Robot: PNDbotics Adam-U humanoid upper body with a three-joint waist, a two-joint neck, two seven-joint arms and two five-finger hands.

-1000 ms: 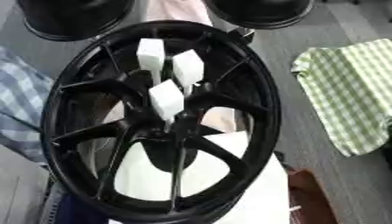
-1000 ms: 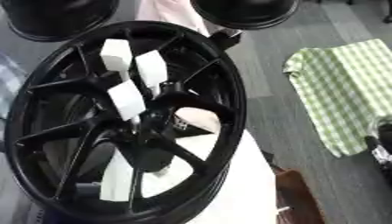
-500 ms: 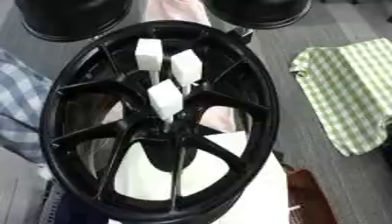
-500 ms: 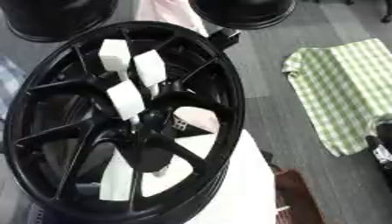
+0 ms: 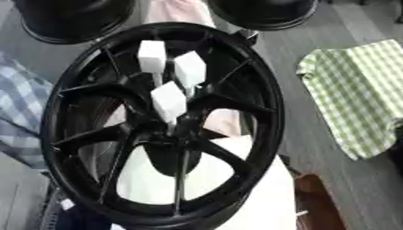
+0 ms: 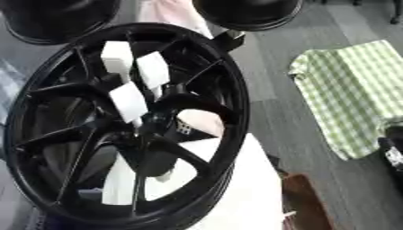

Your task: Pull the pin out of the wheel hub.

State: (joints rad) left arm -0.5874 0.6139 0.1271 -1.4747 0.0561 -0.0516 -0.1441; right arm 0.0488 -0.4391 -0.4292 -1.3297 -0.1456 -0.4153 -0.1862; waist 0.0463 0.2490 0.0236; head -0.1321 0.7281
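The black wheel hub [image 5: 157, 130] stood tilted on a white surface [image 5: 260, 197]. Three white-headed pins [image 5: 169, 101] stuck out near its centre. A green checked cloth [image 5: 354, 94] lay right of it. Neither hand was visible.

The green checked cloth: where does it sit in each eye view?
Left eye view: green checked cloth at the right edge, right of the black wheel.
Right eye view: also at the right edge, slightly further left in the picture.
Shared landmark: the three white blocks at the wheel's hub.
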